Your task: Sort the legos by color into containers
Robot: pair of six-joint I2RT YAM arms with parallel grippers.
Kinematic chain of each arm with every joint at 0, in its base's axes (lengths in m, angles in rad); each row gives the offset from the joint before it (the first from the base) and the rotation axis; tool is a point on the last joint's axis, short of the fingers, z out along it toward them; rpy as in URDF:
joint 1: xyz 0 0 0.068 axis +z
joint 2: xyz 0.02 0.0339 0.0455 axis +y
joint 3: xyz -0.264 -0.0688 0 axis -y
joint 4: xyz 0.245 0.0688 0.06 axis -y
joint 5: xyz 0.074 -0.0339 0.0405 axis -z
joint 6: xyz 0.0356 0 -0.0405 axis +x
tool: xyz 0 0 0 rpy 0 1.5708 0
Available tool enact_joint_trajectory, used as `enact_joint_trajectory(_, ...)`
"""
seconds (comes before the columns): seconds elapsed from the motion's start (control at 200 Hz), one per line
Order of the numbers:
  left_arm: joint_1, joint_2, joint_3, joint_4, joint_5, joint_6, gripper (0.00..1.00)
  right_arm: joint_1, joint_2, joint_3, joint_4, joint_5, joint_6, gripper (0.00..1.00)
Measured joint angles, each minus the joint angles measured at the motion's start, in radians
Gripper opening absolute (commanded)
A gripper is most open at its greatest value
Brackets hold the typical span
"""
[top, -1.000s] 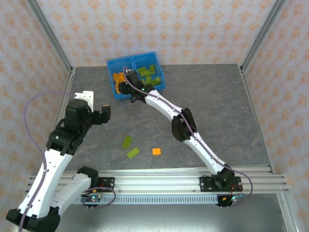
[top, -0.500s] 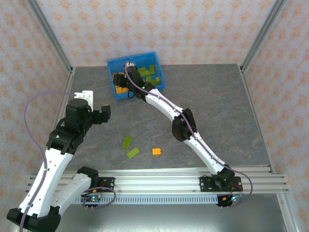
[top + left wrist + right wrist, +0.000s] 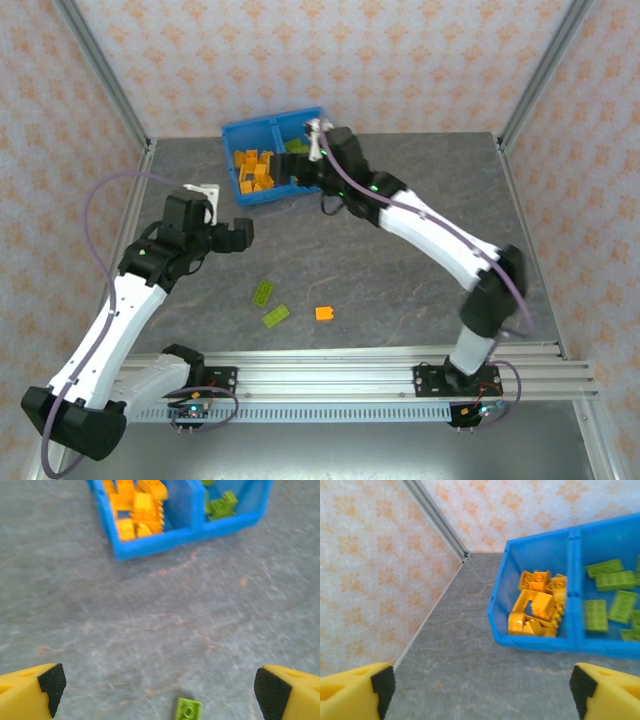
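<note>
On the grey bench [image 3: 420, 220], three loose legos [image 3: 264, 293] lie nearward of the blue bin [image 3: 231, 160], closer to the wide-open left gripper [image 3: 162, 684] than to the equally wide right gripper [image 3: 481, 682] at the bin.

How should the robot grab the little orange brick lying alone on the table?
Probably from straight above, pinching two opposite side walls of the orange brick. It lies flat on the table, low and squarish, with room on every side.

Robot test cell, lab-type, alu frame posts [image 3: 98, 78], wallpapered panels [image 3: 330, 55], grey tabletop [image 3: 420, 270], base rail [image 3: 330, 365]
</note>
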Motion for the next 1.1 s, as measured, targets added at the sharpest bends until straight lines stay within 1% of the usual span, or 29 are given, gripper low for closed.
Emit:
enact_joint_trajectory(0.105, -0.093, 0.034, -0.051, 0.002, 0.016, -0.07, 1.0, -0.013, -0.201, -0.239, 0.024, 0.005, -0.029, 0.99)
enact_joint_trajectory(0.205, -0.168, 0.117, -0.117, 0.009, 0.016, -0.126, 1.0, -0.022, -0.312, -0.408, 0.015, -0.011, -0.043, 0.99)
enact_joint_trajectory(0.265, -0.197, 0.172, -0.156, 0.013, 0.014, -0.152, 1.0, -0.022, -0.346, -0.48, 0.005, -0.037, -0.05, 0.99)
enact_joint_trajectory(0.335, -0.209, 0.225, -0.195, 0.02, 0.01, -0.171, 0.99, -0.022, -0.367, -0.536, -0.023, -0.086, -0.057, 0.99)
enact_joint_trajectory(0.48, -0.209, 0.31, -0.241, 0.063, 0.008, -0.203, 0.92, -0.022, -0.369, -0.58, -0.075, -0.203, -0.06, 0.99)
enact_joint_trajectory(0.556, -0.209, 0.37, -0.248, 0.095, 0.016, -0.214, 0.87, -0.022, -0.37, -0.598, -0.082, -0.252, -0.051, 0.99)
enact_joint_trajectory(0.641, -0.209, 0.432, -0.264, 0.133, 0.02, -0.23, 0.78, -0.022, -0.37, -0.624, -0.087, -0.293, -0.03, 0.99)
enact_joint_trajectory(0.731, -0.209, 0.451, -0.291, 0.161, 0.029, -0.239, 0.68, -0.022, -0.37, -0.639, -0.1, -0.317, -0.011, 0.99)
enact_joint_trajectory(0.816, -0.209, 0.452, -0.307, 0.177, 0.033, -0.254, 0.58, -0.022, -0.372, -0.643, -0.116, -0.321, 0.002, 0.99)
enact_joint_trajectory(0.916, -0.209, 0.453, -0.32, 0.2, 0.034, -0.262, 0.44, -0.022, -0.376, -0.644, -0.132, -0.321, 0.012, 0.99)
enact_joint_trajectory(1.101, -0.209, 0.468, -0.327, 0.232, 0.036, -0.261, 0.31, -0.022, -0.379, -0.644, -0.154, -0.303, 0.023, 0.99)
